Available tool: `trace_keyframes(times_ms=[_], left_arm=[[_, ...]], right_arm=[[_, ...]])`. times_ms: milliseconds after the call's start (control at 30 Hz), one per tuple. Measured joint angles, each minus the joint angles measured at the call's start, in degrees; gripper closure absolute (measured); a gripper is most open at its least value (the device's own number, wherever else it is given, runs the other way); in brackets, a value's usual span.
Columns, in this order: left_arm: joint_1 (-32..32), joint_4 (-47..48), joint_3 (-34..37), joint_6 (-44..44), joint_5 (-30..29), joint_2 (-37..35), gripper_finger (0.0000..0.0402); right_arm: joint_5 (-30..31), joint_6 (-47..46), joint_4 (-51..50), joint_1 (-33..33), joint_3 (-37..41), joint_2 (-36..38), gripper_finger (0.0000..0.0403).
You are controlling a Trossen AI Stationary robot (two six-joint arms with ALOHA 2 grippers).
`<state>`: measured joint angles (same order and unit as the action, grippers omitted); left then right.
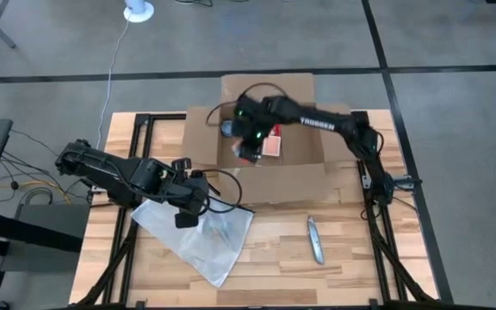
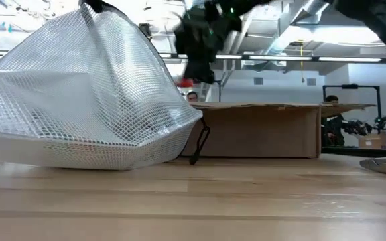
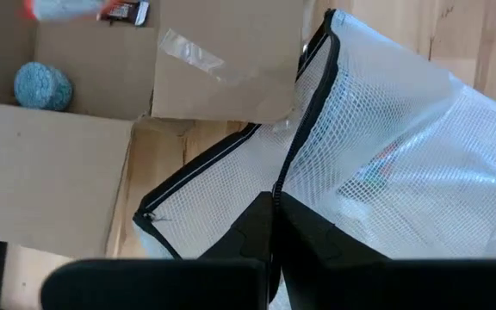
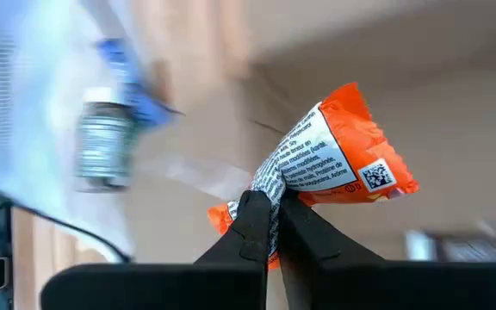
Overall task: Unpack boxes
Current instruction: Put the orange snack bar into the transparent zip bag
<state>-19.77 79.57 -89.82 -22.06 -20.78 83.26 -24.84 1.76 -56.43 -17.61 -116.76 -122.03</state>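
- The box (image 1: 269, 159) sat open at the far edge of the worktop (image 1: 351, 267), near the middle, flaps spread flat.
- The right pincer (image 4: 275, 207) hung over the box, closed on an orange packet (image 4: 330, 164) by its crimped end.
- The packet looked light, soft and crinkly; the sealed end seemed the safest place to pinch.
- The left pincer (image 3: 275, 207) was closed on the zip edge of the mesh bag (image 1: 201, 237) at the near-left side, lifting it.
- A short blue cylinder (image 3: 43, 86) lay in the box; it looked light and likely to roll.

box (image 1: 269, 176): matt corrugated cardboard | bag (image 1: 205, 237): clear mesh-reinforced plastic | table (image 1: 274, 267): smooth wood
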Motion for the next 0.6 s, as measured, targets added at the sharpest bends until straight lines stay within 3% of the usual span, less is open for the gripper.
trace_keyframes(times_ms=[300,600], left_arm=[[0.0,-0.7,-0.1,0.1,0.0,0.0,0.0402],[0.0,-0.6,-0.1,-2.0,-0.3,0.0,0.0402]], right_arm=[[-1.1,-2.4,12.5,10.5,-0.1,-2.9,0.0402],[-9.4,-4.9,20.0,16.1,-0.2,-6.0,0.0402]])
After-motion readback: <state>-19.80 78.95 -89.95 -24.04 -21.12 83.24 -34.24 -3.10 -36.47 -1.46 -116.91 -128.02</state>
